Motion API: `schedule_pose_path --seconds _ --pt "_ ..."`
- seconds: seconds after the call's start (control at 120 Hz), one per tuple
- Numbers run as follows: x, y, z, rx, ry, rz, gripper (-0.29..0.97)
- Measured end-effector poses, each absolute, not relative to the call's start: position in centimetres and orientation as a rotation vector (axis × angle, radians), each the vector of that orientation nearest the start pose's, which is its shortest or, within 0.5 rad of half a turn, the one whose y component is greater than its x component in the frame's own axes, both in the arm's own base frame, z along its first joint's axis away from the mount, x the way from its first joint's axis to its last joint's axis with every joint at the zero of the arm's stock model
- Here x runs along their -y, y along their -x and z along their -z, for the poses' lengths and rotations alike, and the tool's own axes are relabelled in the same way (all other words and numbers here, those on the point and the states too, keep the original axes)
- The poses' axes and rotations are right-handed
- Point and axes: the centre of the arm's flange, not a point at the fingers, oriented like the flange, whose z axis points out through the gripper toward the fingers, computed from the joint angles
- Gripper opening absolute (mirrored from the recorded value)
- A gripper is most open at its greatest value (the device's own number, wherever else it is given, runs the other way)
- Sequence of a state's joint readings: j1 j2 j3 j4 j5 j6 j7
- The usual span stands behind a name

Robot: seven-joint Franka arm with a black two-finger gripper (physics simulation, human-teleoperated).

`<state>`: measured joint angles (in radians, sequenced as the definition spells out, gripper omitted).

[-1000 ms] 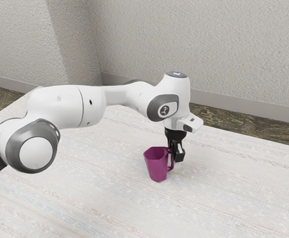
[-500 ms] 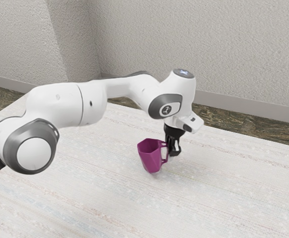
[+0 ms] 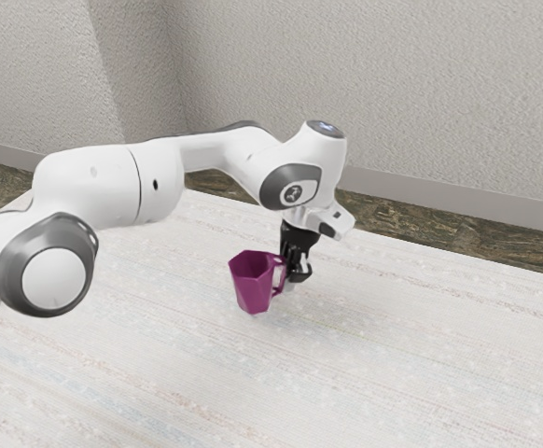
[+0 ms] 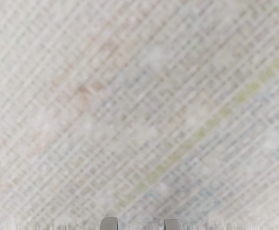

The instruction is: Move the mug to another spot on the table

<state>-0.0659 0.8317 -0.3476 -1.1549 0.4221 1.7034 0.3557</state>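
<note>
A purple mug hangs tilted just above the pale table, near its middle. My black gripper is shut on the mug's handle, at the side of the mug toward the exterior view's right. The white arm reaches in from the exterior view's left. In the wrist view the woven tabletop lies below the hand, and two grey fingertips peek in at the edge.
Textured walls stand behind the table, with a strip of dark floor between them and the table's far edge. Bare tabletop spreads on all sides of the mug.
The arm has lifted the mug off the table and carried it toward the exterior view's left and slightly back. The mug tilted as it rose.
</note>
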Motion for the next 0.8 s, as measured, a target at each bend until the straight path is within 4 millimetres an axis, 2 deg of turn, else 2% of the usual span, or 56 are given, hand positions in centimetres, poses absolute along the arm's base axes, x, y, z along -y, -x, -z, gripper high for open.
schedule_pose_path --seconds 0.442,0.642,0.8 --pt "12.0 -71.3 -28.7 -0.985 2.803 -0.436 -0.05" --pt "8.8 -70.9 -28.9 -0.915 2.824 -0.461 -0.05" --pt "6.2 -70.6 -27.9 -0.858 2.846 -0.488 -0.05"
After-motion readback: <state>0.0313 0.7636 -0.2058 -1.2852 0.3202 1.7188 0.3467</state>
